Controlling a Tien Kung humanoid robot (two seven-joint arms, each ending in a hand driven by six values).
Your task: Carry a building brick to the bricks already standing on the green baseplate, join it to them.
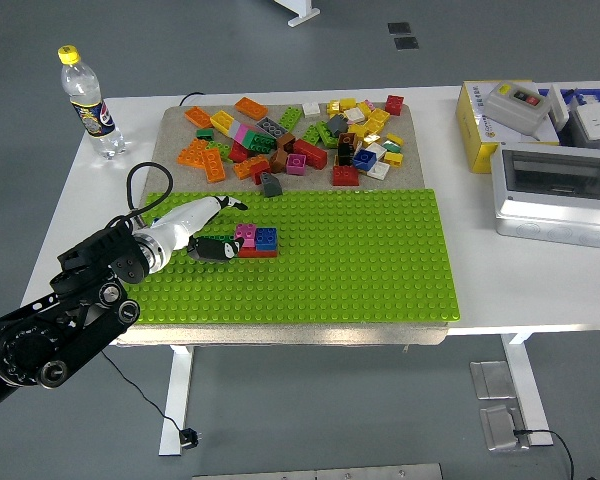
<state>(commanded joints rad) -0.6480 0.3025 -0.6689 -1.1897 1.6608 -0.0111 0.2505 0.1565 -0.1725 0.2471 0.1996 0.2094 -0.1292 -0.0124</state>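
The green baseplate (360, 260) lies on the near half of the table. On its left part stands a small cluster: a pink brick (245, 235), a blue brick (267, 237) and a red brick (260, 252) under them. A dark green brick (224, 240) sits against the cluster's left side. My left hand (230, 227) is just left of the cluster, open. Its fingers (220, 206) are lifted above the green brick and its thumb lies low beside it. The right arm is out of view.
Many loose bricks (300, 135) lie on the tan mat behind the baseplate. A water bottle (88, 100) stands at the far left. A yellow box (480, 120) and grey electrical boxes (555, 190) stand at the right. A black cable (140, 185) loops over my left wrist.
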